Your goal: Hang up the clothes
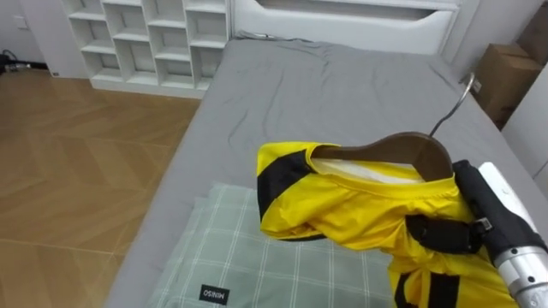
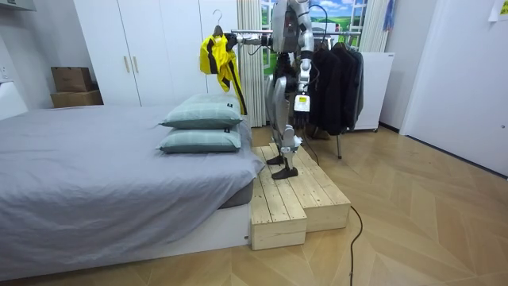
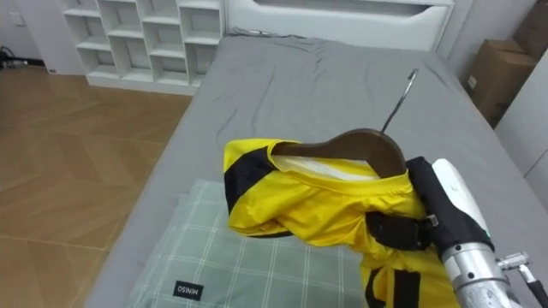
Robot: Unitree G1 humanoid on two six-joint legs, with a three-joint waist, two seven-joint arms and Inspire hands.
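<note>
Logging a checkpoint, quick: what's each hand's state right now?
Left hand: cannot be told.
Right hand: closed on the yellow jacket draped on its hanger.

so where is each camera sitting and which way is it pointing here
left eye view: on the robot's head, looking down across the grey bed at the yellow and black garment on a brown wooden hanger; right hand shows lower right
right eye view: same head, slightly aside, same scene and hand
room view: stands off beside the bed, faces the robot, head out of frame, upright on a wooden platform, garment held out over green checked pillows
shared: all three show garment, hanger, bed
</note>
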